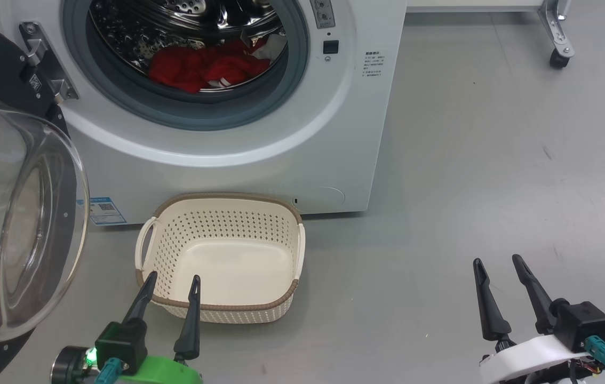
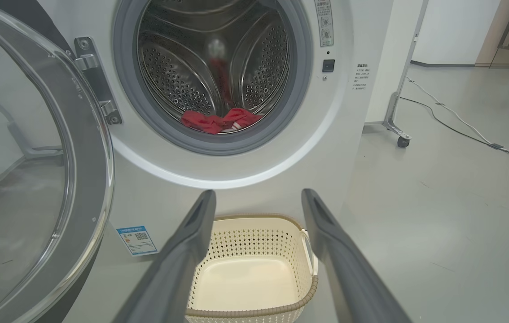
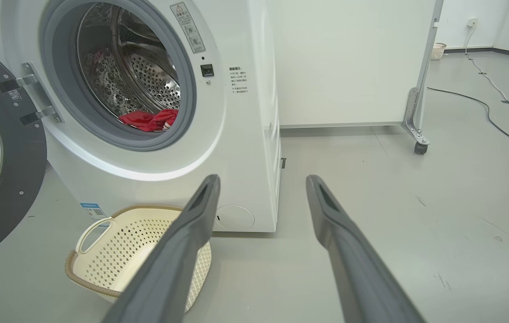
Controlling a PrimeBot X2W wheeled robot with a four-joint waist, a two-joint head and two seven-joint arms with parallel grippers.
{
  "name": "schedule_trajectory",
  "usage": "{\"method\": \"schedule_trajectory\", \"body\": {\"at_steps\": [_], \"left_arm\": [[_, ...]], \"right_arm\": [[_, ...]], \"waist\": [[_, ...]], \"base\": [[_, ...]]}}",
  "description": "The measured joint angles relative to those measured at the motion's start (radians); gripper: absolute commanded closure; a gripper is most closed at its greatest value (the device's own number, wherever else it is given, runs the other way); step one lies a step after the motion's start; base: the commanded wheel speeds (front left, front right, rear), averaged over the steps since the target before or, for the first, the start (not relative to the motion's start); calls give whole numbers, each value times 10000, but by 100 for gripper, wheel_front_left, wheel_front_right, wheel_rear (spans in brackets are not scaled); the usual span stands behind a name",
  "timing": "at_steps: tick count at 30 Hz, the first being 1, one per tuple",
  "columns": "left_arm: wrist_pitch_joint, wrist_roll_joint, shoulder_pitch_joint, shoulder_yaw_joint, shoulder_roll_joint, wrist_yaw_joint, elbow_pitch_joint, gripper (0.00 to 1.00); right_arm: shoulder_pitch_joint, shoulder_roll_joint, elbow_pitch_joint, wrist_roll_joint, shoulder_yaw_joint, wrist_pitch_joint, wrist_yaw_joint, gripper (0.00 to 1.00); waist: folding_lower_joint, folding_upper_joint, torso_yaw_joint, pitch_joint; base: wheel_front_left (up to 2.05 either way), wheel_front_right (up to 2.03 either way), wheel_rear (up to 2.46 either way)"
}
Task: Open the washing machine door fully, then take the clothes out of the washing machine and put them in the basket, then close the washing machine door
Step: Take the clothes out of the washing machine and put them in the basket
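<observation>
Washing machine door hangs wide open at left of the washing machine. Red clothes lie low in the drum (prob. more than one piece, hard to tell). Basket sits empty on the floor just in front. Left gripper & right gripper both spread, holding nothing.

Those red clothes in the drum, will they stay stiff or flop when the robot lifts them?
Probably floppy: the red clothes lie crumpled in soft folds. Likely light, being a small heap of thin fabric. A trailing end could drag over the grey rubber seal.
</observation>
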Motion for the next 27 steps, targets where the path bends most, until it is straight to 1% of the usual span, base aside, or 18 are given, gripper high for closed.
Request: {"method": "schedule_trajectory", "body": {"at_steps": [8, 16, 27], "left_arm": [[0, 0, -1, 4, 2, 56, -50, 0], [15, 0, -2, -12, 2, 56, -52, 0], [100, 2, -2, -123, 10, 56, -100, 0]], "right_arm": [[8, 2, -40, 44, 86, 0, -90, 0], [31, 2, -46, 100, 171, 0, -92, 0], [34, 2, -46, 115, 217, 0, -107, 0]], "waist": [[0, 0, 19, -28], [0, 0, -3, -58], [0, 0, -68, -78]], "base": [[0, 0, 0], [5, -5, 1], [24, -51, 27]]}}
